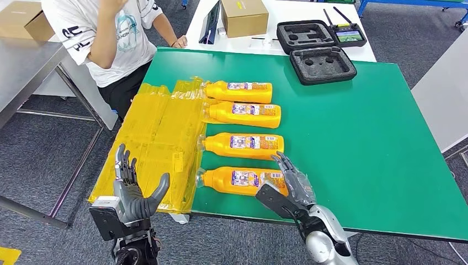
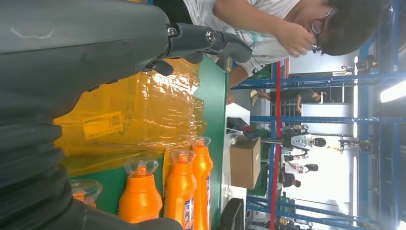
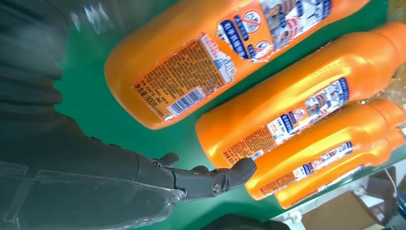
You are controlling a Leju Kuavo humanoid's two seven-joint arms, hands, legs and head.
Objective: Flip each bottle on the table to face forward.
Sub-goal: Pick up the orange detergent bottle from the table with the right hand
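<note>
Several orange bottles lie in a row on the green table, caps pointing left, printed labels up. The nearest bottle lies at the front edge; beyond it come a second, a third and the farthest bottle. My right hand hovers open with fingers spread just above the base end of the nearest bottle, holding nothing; its fingers show close to the table. My left hand is raised open, fingers up, off the table's left front corner, beside the yellow plastic sheet.
Yellow plastic wrap covers the table's left part. A person in a white shirt sits at the far left corner. Two black foam cases, a remote controller and a cardboard box sit at the back. A metal table stands left.
</note>
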